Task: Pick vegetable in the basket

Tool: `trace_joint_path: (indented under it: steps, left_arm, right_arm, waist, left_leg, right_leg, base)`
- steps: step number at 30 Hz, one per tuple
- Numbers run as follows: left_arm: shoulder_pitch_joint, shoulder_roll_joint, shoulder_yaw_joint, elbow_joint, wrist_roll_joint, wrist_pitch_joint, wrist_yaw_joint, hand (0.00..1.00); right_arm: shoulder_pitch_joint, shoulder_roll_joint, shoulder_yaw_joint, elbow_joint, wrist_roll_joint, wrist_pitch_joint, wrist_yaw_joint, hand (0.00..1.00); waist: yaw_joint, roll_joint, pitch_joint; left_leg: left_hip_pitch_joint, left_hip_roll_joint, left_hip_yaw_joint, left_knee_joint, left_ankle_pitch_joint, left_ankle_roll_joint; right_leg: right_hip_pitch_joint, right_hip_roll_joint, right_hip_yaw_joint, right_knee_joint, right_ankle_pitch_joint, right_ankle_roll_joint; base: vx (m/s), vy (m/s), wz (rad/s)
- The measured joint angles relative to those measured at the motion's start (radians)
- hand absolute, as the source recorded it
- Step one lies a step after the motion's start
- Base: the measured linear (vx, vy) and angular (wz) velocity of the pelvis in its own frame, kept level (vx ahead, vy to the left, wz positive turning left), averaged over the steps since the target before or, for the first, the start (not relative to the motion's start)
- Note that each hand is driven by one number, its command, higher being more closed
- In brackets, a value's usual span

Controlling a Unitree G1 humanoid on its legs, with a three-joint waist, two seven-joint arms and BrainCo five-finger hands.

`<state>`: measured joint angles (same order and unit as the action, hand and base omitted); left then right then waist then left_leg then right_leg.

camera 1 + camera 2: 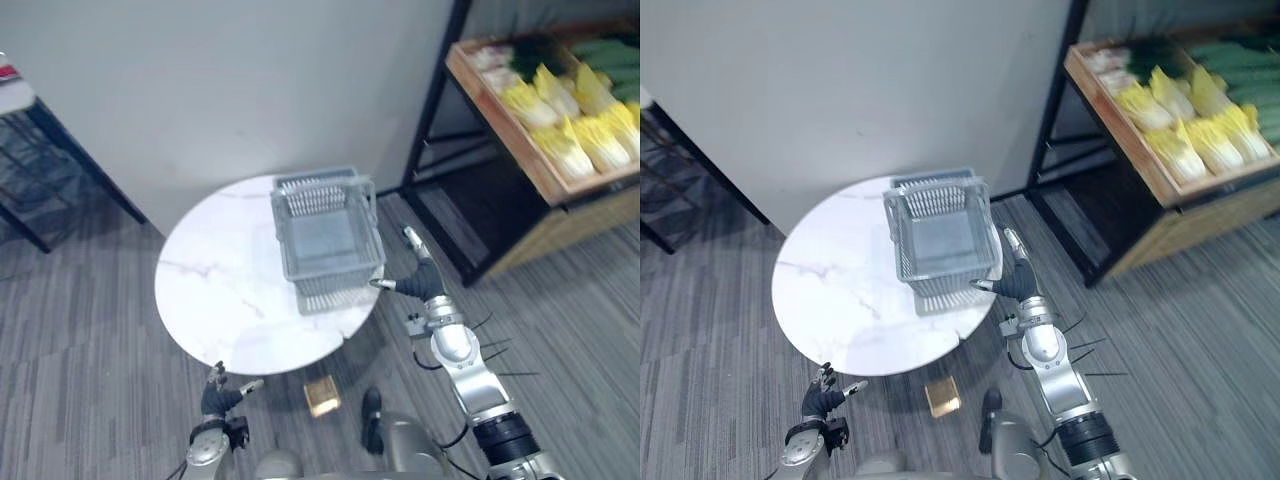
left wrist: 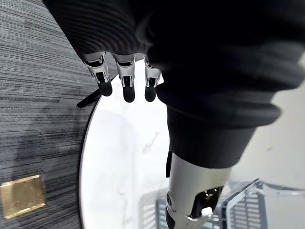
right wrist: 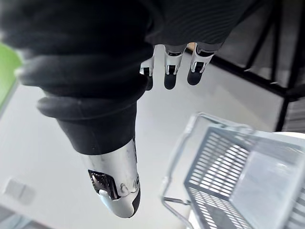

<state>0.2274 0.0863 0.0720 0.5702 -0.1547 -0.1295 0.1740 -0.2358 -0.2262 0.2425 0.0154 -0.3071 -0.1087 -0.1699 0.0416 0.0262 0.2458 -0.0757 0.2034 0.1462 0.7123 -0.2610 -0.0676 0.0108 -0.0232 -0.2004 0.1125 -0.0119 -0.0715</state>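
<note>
Left hand [image 1: 222, 392], fingers relaxed and empty, sits idle well to the near left of the grey slatted plastic basket [image 1: 318, 198]. The basket stands empty on a round white marble-look table [image 1: 215, 290]. Right hand [image 1: 418, 275], fingers straight and holding nothing, hangs just beside the basket's near right corner, probably staged for a reach. Pale yellow-green leafy vegetables [image 1: 565, 140] lie in a wooden shelf tray [image 1: 595, 185] well right of the basket, none picked yet.

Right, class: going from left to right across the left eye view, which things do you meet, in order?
Dark metal rack → left hand → grey basket → right hand → wooden crate of vegetables.
</note>
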Motion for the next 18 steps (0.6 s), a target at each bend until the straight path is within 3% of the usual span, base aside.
trace_joint_path:
  steps: [3,5,8,11,18]
  left_arm:
    - [0.003,0.002,0.000,0.013,0.011,0.007,-0.001,0.00]
    - [0.025,-0.004,0.001,0.027,0.010,0.009,-0.002,0.00]
    - [0.031,0.021,0.009,0.074,0.012,0.012,-0.009,0.00]
    - [0.020,0.028,0.009,0.079,0.019,0.011,-0.018,0.00]
    - [-0.075,0.089,0.011,0.058,0.009,-0.027,0.013,0.00]
  right_arm:
    - [-0.025,-0.011,0.034,0.028,-0.025,0.003,0.001,0.00]
    - [-0.041,-0.042,0.054,0.070,-0.050,0.005,0.004,0.00]
    - [-0.074,-0.039,0.082,0.105,-0.086,0.010,0.018,0.00]
    - [-0.244,-0.050,0.133,0.228,-0.128,0.009,0.017,0.00]
    - [-0.601,-0.140,0.190,0.465,-0.226,0.013,-0.041,0.00]
  waist:
    - [0.003,-0.003,0.004]
    - [0.006,0.041,0.007]
    - [0.013,0.002,0.006]
    - [0.029,0.011,0.014]
    - [0.033,0.025,0.100]
  left_leg:
    - [-0.041,-0.040,-0.017,-0.290,0.024,-0.020]
    - [-0.020,-0.045,-0.043,-0.441,0.209,-0.011]
    - [0.020,-0.100,-0.007,-0.540,0.228,0.019]
    - [0.020,-0.136,0.036,-0.599,0.247,0.043]
    - [-0.075,-0.168,0.056,-0.706,0.326,0.066]
  right_leg:
    - [0.022,-0.020,0.009,-0.011,-0.003,0.034]
    - [0.045,0.010,0.041,-0.001,-0.027,0.073]
    - [0.030,-0.044,0.072,-0.005,-0.032,0.110]
    - [-0.014,-0.075,0.118,-0.020,-0.017,0.138]
    - [-0.141,-0.091,0.137,-0.081,0.048,0.150]
  base:
    - [0.22,0.089,-0.09]
    - [0.21,0.215,-0.24]
    - [0.15,0.165,-0.19]
    - [0.06,0.132,-0.30]
    - [0.00,0.069,-0.09]
